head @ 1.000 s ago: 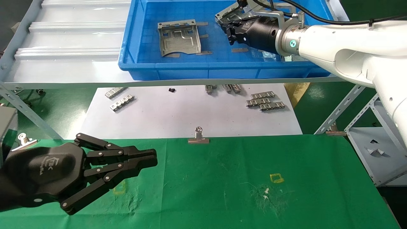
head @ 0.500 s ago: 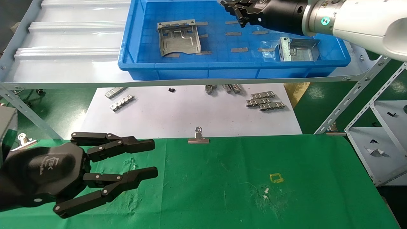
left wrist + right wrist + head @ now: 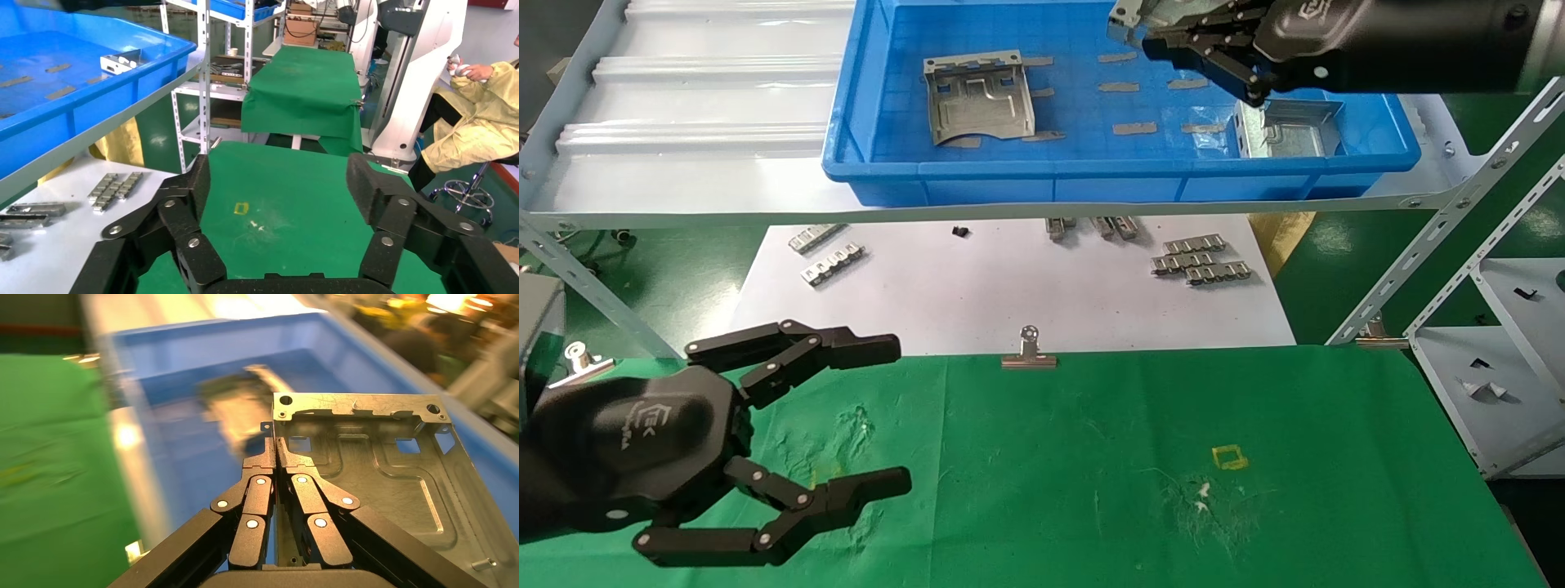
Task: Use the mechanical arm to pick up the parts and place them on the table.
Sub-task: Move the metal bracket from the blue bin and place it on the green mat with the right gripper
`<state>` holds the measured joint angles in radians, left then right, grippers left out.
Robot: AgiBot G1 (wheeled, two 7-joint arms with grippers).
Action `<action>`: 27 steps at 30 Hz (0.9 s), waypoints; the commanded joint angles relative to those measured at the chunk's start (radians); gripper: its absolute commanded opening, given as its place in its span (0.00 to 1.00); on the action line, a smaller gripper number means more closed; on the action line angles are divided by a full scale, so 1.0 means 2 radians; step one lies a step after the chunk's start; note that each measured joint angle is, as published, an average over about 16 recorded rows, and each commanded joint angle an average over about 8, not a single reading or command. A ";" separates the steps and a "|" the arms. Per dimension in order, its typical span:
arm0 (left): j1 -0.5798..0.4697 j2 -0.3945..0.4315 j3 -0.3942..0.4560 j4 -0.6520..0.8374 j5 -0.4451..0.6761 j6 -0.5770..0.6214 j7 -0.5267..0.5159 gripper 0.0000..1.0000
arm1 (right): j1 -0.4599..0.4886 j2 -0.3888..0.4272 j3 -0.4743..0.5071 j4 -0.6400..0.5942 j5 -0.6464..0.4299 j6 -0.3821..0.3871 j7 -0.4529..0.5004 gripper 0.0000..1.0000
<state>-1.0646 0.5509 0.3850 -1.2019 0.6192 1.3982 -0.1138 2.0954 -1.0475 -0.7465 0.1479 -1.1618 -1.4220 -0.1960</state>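
- Right gripper (image 3: 1164, 41) is up over the far edge of the blue bin (image 3: 928, 175), fingers pressed together on the edge of one stamped metal part (image 3: 379, 459); in the head view only a corner of that held part (image 3: 1125, 15) shows beside the fingertips
- Two more parts lie inside the bin: one part flat toward the left (image 3: 981, 96), and one part at the right end (image 3: 1283, 131), standing on edge against the front wall
- That makes three parts counted, one pinched and two resting in the bin
- Grey tape strips (image 3: 1133, 128) are stuck on the bin floor between the two resting parts; about eight can be made out
- Left gripper (image 3: 887, 416) hovers over the near left of the green-cloth table (image 3: 1091, 490), its two fingers spread wide with nothing between them; the left wrist view shows the same gap (image 3: 281, 184) with only green cloth behind it
- Two yellow square marks on the cloth: one at the right (image 3: 1229, 457), one faint mark under the left gripper (image 3: 825, 472)
- White paper sheet (image 3: 1009, 286) beyond the cloth carries several small toothed strips, two at its left (image 3: 829, 253) and a cluster of three at its right (image 3: 1201, 260)
- One binder clip (image 3: 1029, 351) sits on the far edge of the cloth at the middle
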 commanded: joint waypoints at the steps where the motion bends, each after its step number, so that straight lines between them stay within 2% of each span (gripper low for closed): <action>1: 0.000 0.000 0.000 0.000 0.000 0.000 0.000 1.00 | 0.007 0.015 -0.002 0.002 -0.003 -0.046 -0.010 0.00; 4: 0.000 0.000 0.000 0.000 0.000 0.000 0.000 1.00 | 0.009 0.034 -0.010 0.021 -0.003 -0.081 -0.012 0.00; 8: 0.000 0.000 0.000 0.000 0.000 0.000 0.000 1.00 | -0.002 0.065 -0.027 0.081 0.015 -0.093 0.000 0.00; 15: 0.000 0.000 0.000 0.000 0.000 0.000 0.000 1.00 | -0.043 0.158 -0.077 0.251 0.111 -0.092 0.058 0.00; 18: 0.000 0.000 0.000 0.000 0.000 0.000 0.000 1.00 | -0.060 0.194 -0.103 0.303 0.149 -0.090 0.082 0.00; 22: 0.000 0.000 0.000 0.000 0.000 0.000 0.000 1.00 | -0.083 0.227 -0.141 0.341 0.173 -0.088 0.099 0.00; 27: 0.000 0.000 0.000 0.000 0.000 0.000 0.000 1.00 | -0.111 0.253 -0.192 0.366 0.177 -0.087 0.098 0.00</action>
<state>-1.0646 0.5509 0.3850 -1.2019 0.6192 1.3982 -0.1138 1.8815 -0.5566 -1.1254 0.8569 -0.8256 -1.5922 -0.0155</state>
